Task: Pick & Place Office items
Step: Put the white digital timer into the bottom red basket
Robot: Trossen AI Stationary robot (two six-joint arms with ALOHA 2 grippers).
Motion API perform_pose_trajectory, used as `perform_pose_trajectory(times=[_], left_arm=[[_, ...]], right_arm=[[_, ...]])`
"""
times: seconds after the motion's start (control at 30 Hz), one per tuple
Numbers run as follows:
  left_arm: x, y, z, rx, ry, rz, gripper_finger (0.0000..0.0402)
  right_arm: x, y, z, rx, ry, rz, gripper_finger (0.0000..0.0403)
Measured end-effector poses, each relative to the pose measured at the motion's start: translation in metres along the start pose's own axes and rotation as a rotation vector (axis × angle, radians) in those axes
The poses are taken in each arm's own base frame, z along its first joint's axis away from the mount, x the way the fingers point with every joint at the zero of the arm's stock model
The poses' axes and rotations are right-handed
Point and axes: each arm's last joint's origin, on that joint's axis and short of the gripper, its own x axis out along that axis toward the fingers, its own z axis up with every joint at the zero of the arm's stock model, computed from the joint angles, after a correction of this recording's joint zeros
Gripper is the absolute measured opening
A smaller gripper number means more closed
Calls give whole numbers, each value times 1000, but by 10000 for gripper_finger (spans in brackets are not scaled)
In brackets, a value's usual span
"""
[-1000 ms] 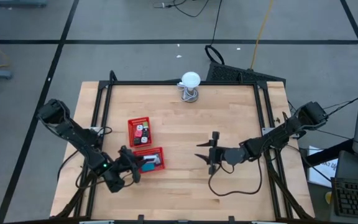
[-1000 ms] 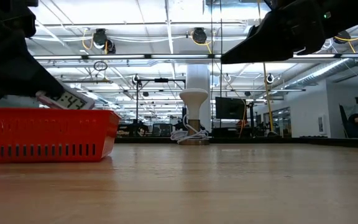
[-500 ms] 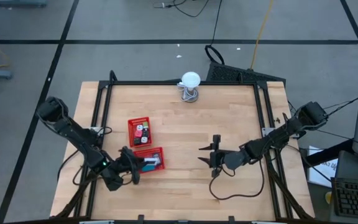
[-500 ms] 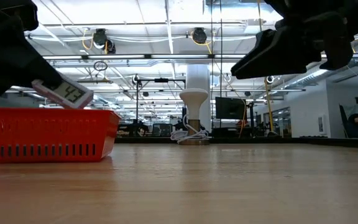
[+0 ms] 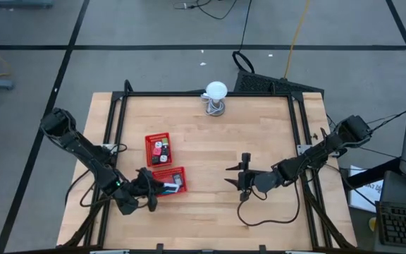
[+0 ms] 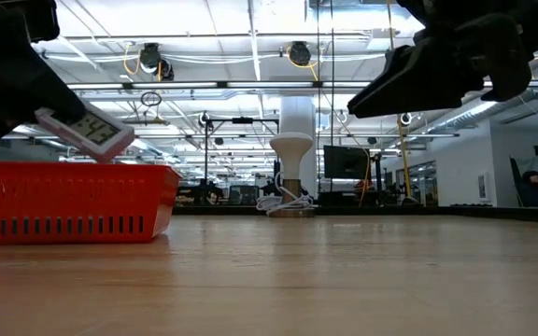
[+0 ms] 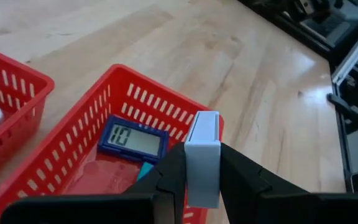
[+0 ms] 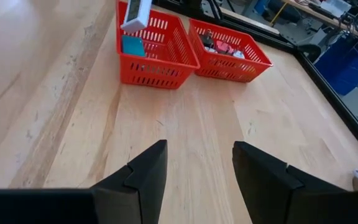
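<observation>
My left gripper [image 5: 154, 190] is shut on a small white display device [image 7: 202, 155] and hovers over the near red mesh tray [image 5: 180, 171]. In the low view the device [image 6: 87, 131] shows tilted above that tray's rim [image 6: 73, 168]. A blue display unit [image 7: 132, 138] and a teal piece [image 8: 132, 45] lie on the tray's floor. The far tray [image 5: 149, 140] holds several tiny colourful pieces [image 5: 161, 150]. My right gripper [image 5: 240, 176] hangs open above bare wood, mid-table toward the right; its fingers [image 8: 145, 174] stand wide apart. My left gripper pinches the white device between its two fingers [image 7: 173, 171], one on each side of the slab's near end [image 7: 202, 186]. The fingers come slanting down from the table's near-left. The device is lifted clear of the tray and tilted, its display end [image 6: 101, 135] sticking out past the fingers.
A white lamp on a wooden base [image 5: 216, 92] sits at the far edge's middle. A black cable [image 5: 259, 215] loops on the wood near my right arm. Black frame rails [image 5: 115, 134] run along the table's sides. Bare wood lies between the trays and the right gripper.
My left gripper has raised the white device a little above the near tray's rim, still shut on it. My right gripper drifted slightly toward the table's right edge early on, then held still and stayed open.
</observation>
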Motion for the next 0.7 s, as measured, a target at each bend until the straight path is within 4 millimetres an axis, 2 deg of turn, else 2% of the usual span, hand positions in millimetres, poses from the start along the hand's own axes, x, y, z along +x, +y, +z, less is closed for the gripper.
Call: perform_pose_trajectory(times=[0.27,0.37,0.7], left_arm=[[8,6,7,-40,-22,56,80],[13,11,11,-61,-2,80,92],[25,17,24,-78,13,96,202]], right_arm=[[0,0,-1,-3,5,0,172],[0,0,-1,-3,5,0,174],[0,0,-1,-14,11,0,169]])
